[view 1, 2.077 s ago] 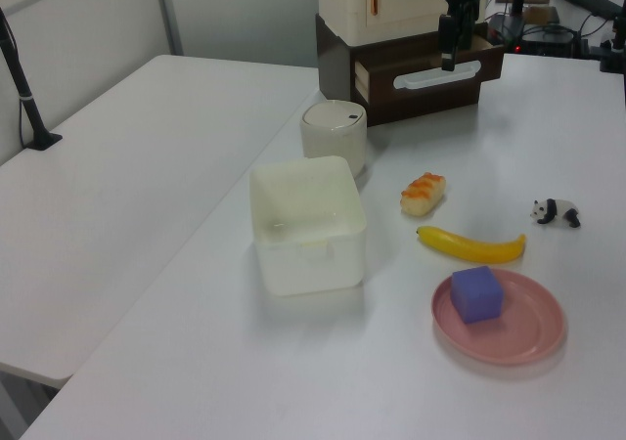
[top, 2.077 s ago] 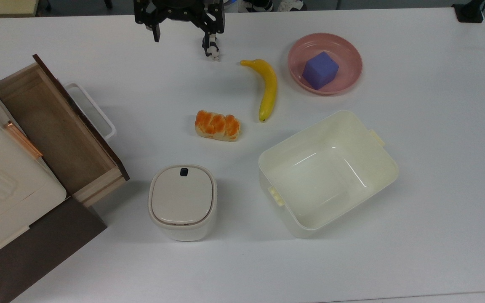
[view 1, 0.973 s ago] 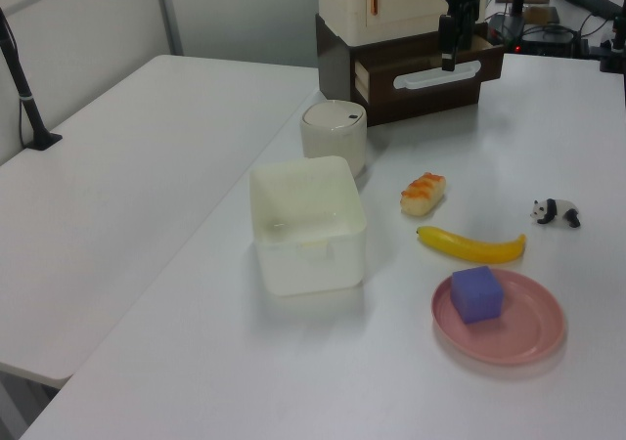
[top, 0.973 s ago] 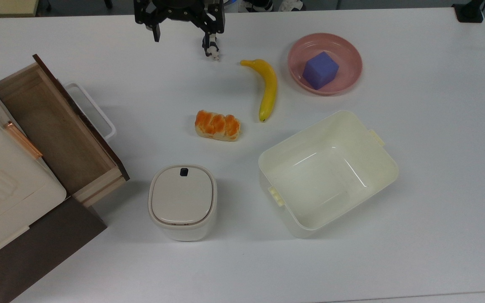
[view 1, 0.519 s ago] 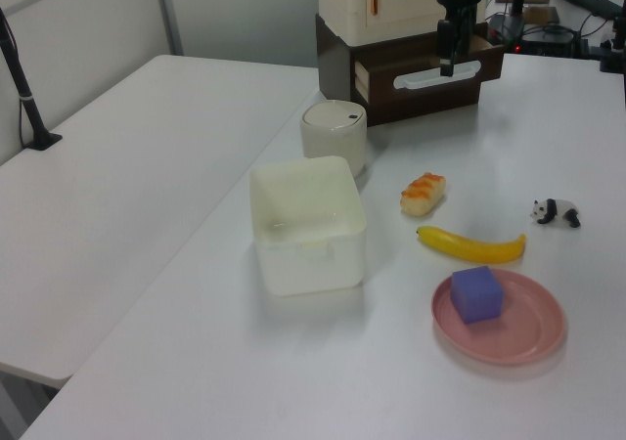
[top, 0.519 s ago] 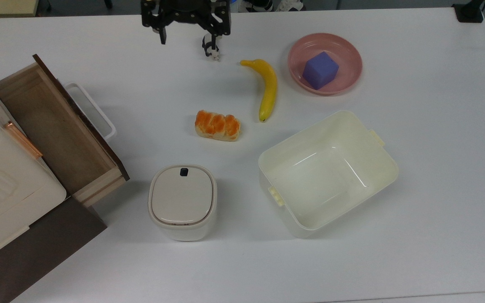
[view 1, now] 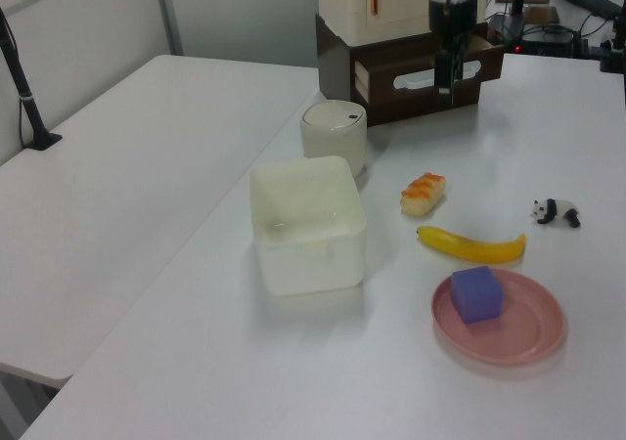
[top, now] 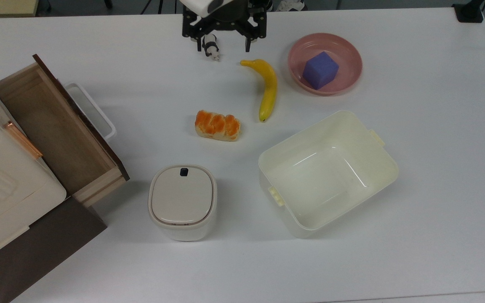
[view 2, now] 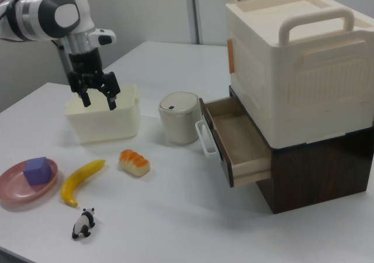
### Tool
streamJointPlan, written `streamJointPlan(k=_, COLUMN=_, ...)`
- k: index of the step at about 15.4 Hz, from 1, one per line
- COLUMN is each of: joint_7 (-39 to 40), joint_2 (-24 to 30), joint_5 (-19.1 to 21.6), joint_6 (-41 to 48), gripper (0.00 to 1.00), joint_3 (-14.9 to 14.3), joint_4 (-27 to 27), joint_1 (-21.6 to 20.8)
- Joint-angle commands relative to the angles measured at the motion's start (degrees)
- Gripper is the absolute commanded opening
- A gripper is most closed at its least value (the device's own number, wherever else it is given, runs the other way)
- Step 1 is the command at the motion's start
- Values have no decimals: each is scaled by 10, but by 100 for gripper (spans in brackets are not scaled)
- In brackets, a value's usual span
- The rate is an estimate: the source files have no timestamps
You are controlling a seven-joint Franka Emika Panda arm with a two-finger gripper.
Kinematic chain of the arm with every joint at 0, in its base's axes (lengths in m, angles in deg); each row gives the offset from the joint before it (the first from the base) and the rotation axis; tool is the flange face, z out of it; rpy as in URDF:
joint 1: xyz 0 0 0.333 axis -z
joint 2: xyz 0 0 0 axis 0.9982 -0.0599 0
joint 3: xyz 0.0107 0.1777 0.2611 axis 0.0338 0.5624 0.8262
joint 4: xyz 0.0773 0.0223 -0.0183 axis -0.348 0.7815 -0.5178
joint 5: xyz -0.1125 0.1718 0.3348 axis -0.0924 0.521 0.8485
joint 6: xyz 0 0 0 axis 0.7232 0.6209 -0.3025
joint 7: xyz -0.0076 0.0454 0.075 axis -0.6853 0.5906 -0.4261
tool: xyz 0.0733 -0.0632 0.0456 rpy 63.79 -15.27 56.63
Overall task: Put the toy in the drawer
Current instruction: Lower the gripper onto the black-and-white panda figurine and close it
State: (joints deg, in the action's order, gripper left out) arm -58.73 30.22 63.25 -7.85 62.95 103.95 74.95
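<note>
Broad white matte surface (top: 436, 176) beneath grey partition walls (view 2: 152, 17); tiny black-and-white panda toy (view 2: 83, 222) standing there, black gripper (view 2: 97, 99) above, fingers (view 2: 111, 103) spread open.

Light bare-wood drawer (top: 53, 130), glossy cream plastic tub (top: 327, 171).

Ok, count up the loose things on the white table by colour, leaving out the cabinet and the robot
Yellow: 1, banana
Orange: 1, bread
Purple: 1, cube
Pink: 1, plate
Black-and-white: 1, panda
Cream: 2, tub and bin
Total: 7
</note>
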Motion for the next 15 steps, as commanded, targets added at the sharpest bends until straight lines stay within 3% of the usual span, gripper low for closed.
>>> streamJointPlan(k=1, joint_7=-9, joint_2=6, joint_5=11, joint_6=-17, gripper=100, joint_3=-4, joint_4=32, joint_1=-21)
streamJointPlan(k=9, joint_7=1, joint_2=9, joint_5=11, joint_6=-19, gripper=100, joint_3=-4, joint_4=140, joint_1=-25)
streamJointPlan(k=15, joint_7=96, joint_2=20, joint_5=10, joint_6=-22, gripper=100, joint_3=-7, joint_4=231, joint_1=-13)
